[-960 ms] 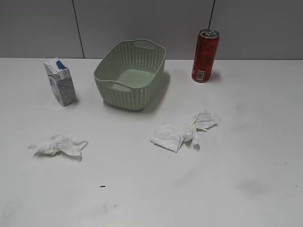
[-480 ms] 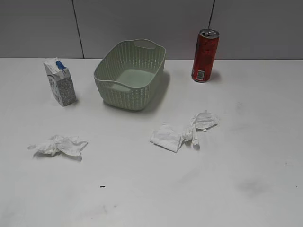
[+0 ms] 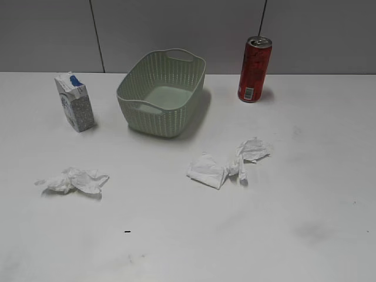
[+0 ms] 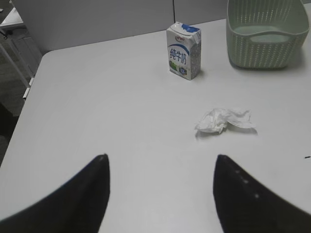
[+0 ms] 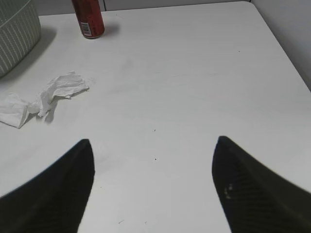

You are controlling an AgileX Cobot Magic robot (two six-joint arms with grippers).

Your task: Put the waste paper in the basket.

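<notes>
The pale green basket (image 3: pixel 161 92) stands at the back middle of the white table; it also shows in the left wrist view (image 4: pixel 265 34) and at the right wrist view's left edge (image 5: pixel 14 34). One crumpled white paper wad (image 3: pixel 73 180) lies front left, seen in the left wrist view (image 4: pixel 224 120). A flatter folded wad (image 3: pixel 207 170) and a twisted wad (image 3: pixel 249 153) lie touching in the middle, also in the right wrist view (image 5: pixel 46 97). My left gripper (image 4: pixel 160 160) and right gripper (image 5: pixel 153 143) are open and empty above the table. Neither shows in the exterior view.
A white-and-blue carton (image 3: pixel 74 101) stands left of the basket, also in the left wrist view (image 4: pixel 183 50). A red can (image 3: pixel 254 69) stands right of the basket, also in the right wrist view (image 5: pixel 88 18). The table's edges show at the left (image 4: pixel 29 92) and right (image 5: pixel 284 46).
</notes>
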